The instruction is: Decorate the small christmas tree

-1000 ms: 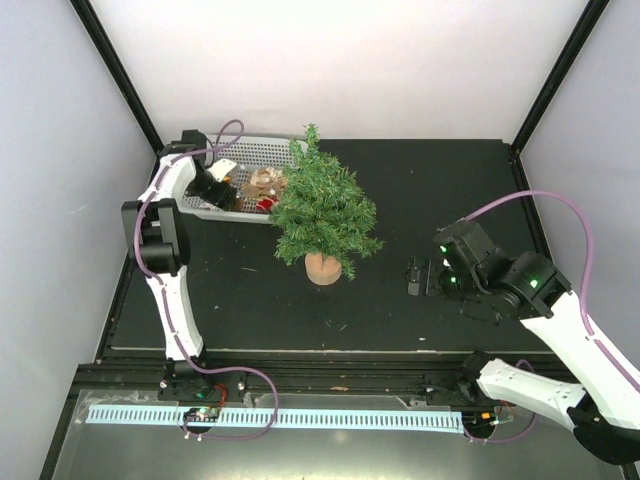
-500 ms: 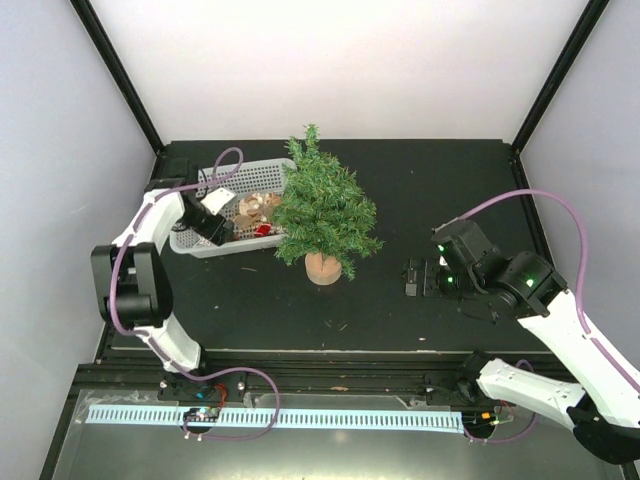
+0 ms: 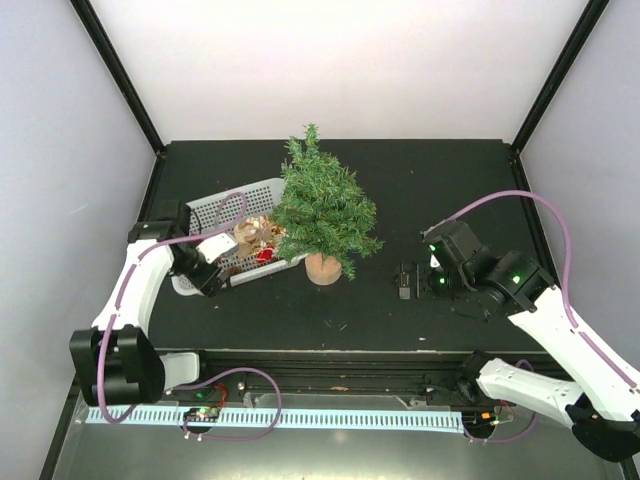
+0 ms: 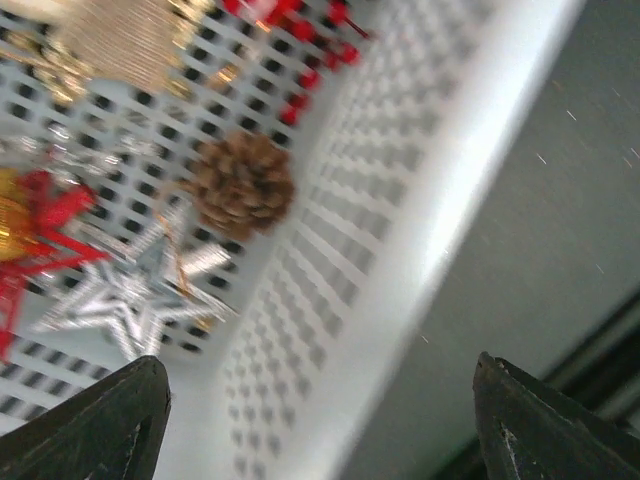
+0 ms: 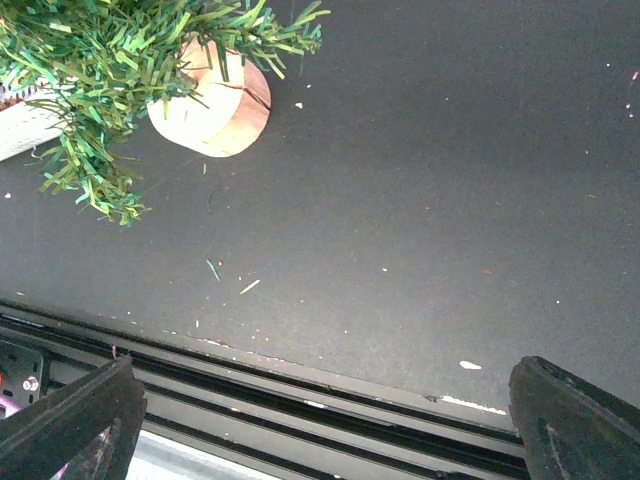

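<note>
Fingers (image 4: 90, 430) spread astride the white perforated plastic basket (image 4: 400, 200)'s wall, seemingly unclamped, the left gripper (image 4: 315, 360) is risking shoving it against the bushy green small christmas tree (image 3: 322, 210) just beyond, the right gripper (image 5: 322, 365) gaping empty opposite

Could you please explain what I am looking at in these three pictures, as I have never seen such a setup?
These are two robot arms bolted at the near edge of a black table. The top picture looks down from above; the other two come from a camera on each wrist. On the table stand a small christmas tree and a white basket of ornaments: a pine cone, a silver star and red pieces. The left pincer is open, with the basket's wall between its fingers. The right pincer, open and empty, hangs to the right of the tree.
</note>
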Available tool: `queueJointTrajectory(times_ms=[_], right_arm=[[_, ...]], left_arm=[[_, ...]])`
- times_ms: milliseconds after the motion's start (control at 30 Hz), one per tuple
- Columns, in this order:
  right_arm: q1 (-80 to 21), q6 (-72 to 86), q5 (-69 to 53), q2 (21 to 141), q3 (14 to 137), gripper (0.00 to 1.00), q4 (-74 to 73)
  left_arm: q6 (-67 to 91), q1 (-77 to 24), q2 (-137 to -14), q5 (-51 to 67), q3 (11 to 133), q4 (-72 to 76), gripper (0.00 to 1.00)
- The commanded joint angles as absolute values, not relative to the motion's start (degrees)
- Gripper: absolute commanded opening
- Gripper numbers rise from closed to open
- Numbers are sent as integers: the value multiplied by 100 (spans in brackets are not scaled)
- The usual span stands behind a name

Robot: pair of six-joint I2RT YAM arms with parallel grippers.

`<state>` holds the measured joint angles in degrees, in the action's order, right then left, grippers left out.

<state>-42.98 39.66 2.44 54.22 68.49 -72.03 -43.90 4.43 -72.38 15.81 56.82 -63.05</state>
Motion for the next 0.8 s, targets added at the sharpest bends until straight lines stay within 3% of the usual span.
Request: queueJointTrajectory(times_ms=[0,100,233,433,767], right_arm=[[-4275,3798,145,5434,6791,100,-7040],[-4273,3780,175,5431,6803,100,-7032],[-4280,3771,164,5448,6802,100,-7015],[-4273,3775,161,5487,6888,100,-7093],[-4272,4077,0,5321,6682,100,-7131]], left_arm=[[-5479,470,-6730,1848,5548,-7615,83],[-5831,583,-6373,1894,5641,-7956,81],[-5656,1059,-6449,1911,6470,-7335,80],[-5724,1581,-7899,1869,7916,-6373,81],[-7571,1559,-10484,1913,10035,-6697,85]])
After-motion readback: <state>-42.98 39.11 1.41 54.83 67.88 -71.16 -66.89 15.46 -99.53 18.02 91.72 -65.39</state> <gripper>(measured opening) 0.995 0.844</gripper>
